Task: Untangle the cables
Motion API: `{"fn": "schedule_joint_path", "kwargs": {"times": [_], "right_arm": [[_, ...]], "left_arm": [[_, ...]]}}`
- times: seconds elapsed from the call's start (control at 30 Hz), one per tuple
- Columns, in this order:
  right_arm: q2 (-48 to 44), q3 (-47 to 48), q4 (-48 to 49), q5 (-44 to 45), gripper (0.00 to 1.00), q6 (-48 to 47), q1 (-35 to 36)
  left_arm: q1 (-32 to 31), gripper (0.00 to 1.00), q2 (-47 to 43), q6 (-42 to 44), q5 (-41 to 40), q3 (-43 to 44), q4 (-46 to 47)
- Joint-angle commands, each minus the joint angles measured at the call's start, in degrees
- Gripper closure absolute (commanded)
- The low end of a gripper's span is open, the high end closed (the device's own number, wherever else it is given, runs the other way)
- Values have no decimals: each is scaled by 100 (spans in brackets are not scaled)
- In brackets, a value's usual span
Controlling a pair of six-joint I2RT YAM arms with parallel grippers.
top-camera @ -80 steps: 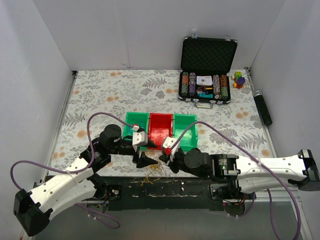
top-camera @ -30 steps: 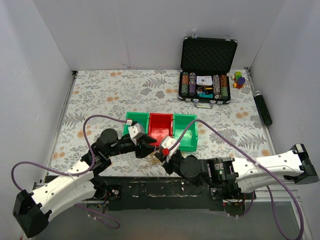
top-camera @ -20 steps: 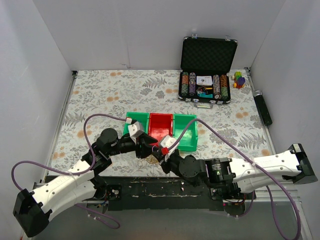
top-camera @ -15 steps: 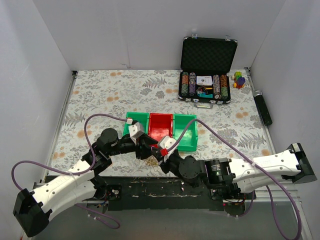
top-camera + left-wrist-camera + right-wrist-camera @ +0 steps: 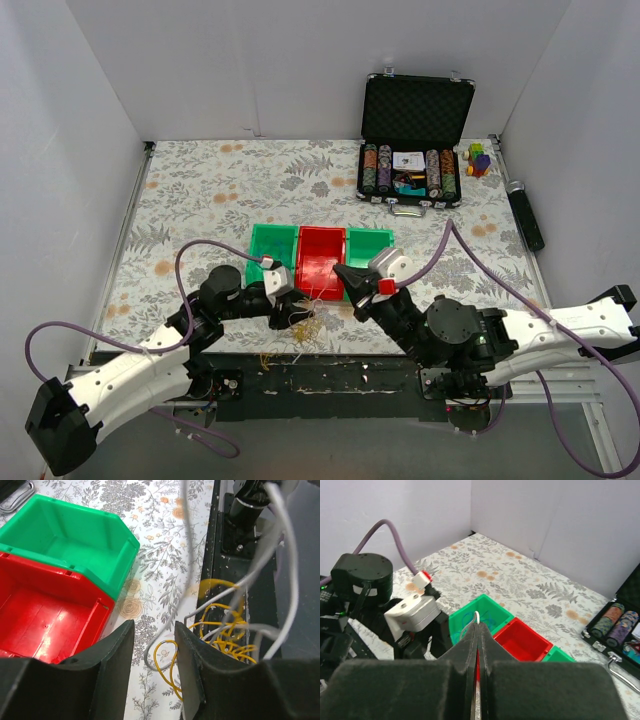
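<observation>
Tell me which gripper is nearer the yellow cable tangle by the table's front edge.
Left. The left gripper sits low, right beside the yellow tangle; the right gripper is farther off, raised near the red bin, jaws shut on a white cable.

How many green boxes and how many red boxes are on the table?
Green plastic bins: 2
Red plastic bin: 1
Total: 3
</observation>
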Motion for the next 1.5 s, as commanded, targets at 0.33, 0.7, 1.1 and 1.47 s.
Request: {"fn": "schedule_joint_path", "kwargs": {"times": [0.33,0.7,1.1,1.47], "right_arm": [[-243,751,1706,1257,99,-2623,559],[-15,1287,2035,1152,99,-3409,585],[188,1454,1392,924,99,-2679,647],[671,1770,980,432,99,-1977,647]], "left_arm": [[-169,67,-247,1226,-66,-337,-556],[-240,67,-361,1657,-189,-233,-881],[-231,7,-468,710,-699,796,-294],[-231,2,148,-471,653,1051,595]]}}
